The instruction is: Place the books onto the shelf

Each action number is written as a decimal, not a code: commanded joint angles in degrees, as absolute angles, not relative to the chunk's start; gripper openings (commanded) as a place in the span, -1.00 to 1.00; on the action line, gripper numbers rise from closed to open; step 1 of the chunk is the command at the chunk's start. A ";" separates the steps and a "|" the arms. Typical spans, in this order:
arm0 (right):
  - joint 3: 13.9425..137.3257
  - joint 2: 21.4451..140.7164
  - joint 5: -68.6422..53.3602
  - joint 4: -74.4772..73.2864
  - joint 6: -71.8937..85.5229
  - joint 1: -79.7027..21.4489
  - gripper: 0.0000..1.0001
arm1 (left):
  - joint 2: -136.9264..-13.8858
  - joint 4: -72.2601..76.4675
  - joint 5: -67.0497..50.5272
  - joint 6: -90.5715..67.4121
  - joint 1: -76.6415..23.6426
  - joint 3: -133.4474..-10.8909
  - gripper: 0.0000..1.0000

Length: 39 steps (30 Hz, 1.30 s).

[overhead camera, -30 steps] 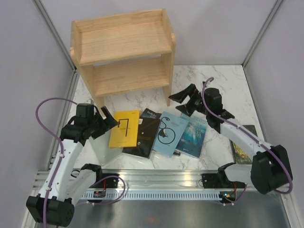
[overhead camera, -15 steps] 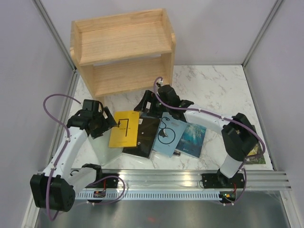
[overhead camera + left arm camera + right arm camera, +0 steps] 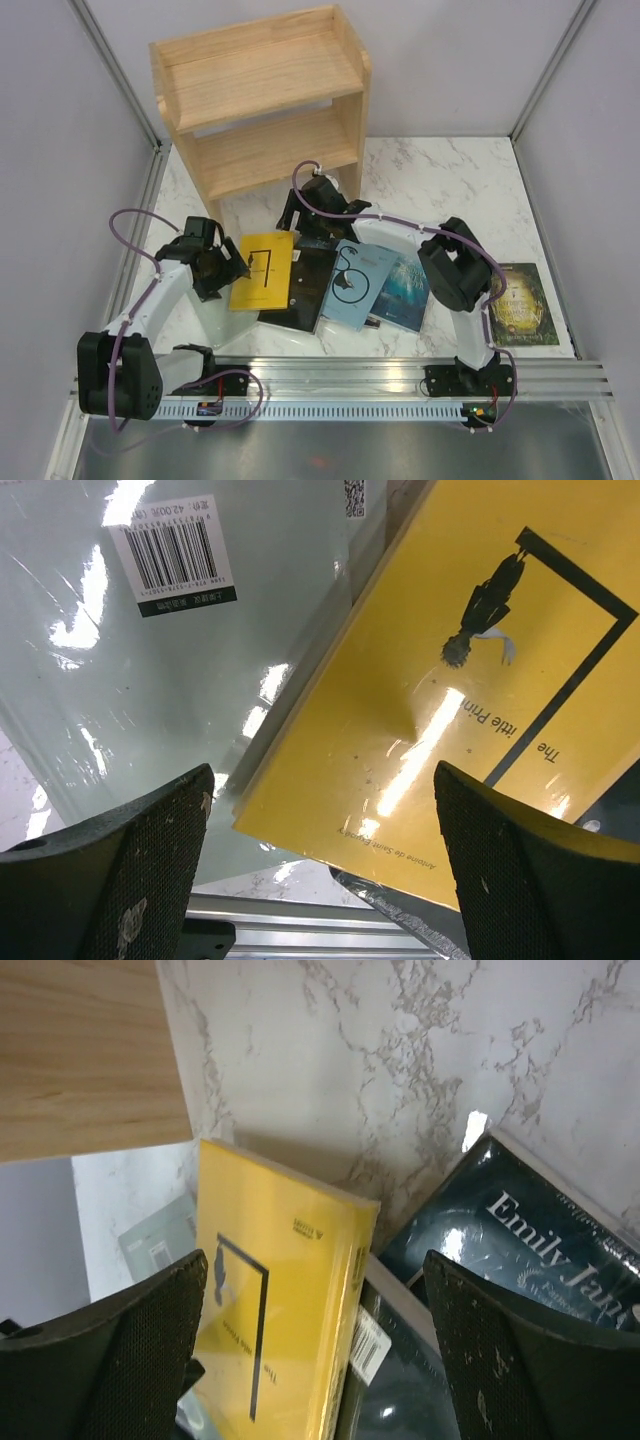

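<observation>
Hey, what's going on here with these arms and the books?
Two robot arms are set to shelve the books. The left tool and the right tool hang open over opposite ends of the yellow book, holding nothing. The books lie flat on the marble table in front of the wooden shelf, which has none on it yet.
</observation>
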State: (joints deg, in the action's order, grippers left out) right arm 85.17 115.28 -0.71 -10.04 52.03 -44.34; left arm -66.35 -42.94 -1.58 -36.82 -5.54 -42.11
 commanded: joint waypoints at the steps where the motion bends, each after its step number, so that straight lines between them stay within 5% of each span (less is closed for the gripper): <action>1: 88.77 120.66 -0.35 -11.87 50.80 -44.30 0.82 | -66.97 -39.29 -4.04 -39.11 -5.36 -40.17 0.84; 7: 87.98 123.92 -2.98 -8.45 54.05 -46.22 0.73 | -65.48 -37.88 -5.71 -39.46 -5.36 -38.23 0.84; 13: 84.55 124.10 -4.74 -0.44 57.57 -48.25 0.36 | -65.21 -37.18 -6.59 -39.11 -5.36 -37.79 0.84; 16: 84.20 125.15 -6.50 2.72 58.45 -48.43 0.02 | -65.39 -36.56 -7.47 -39.02 -5.36 -37.35 0.84; 19: 83.94 125.77 -7.56 3.60 58.45 -48.34 -0.54 | -64.86 -36.47 -7.91 -38.76 -5.36 -37.44 0.84; 20: 83.76 125.60 -7.47 3.60 58.19 -48.34 -0.92 | -64.25 -36.30 -7.91 -38.67 -5.36 -37.53 0.84; 21: 83.32 124.81 -7.12 3.34 57.75 -48.43 -1.00 | -63.99 -36.39 -8.08 -38.41 -5.36 -37.70 0.84; 39: 65.13 91.07 -7.99 -1.06 53.52 -44.22 -1.00 | -47.82 -36.48 -18.88 -31.38 -5.10 -42.71 0.87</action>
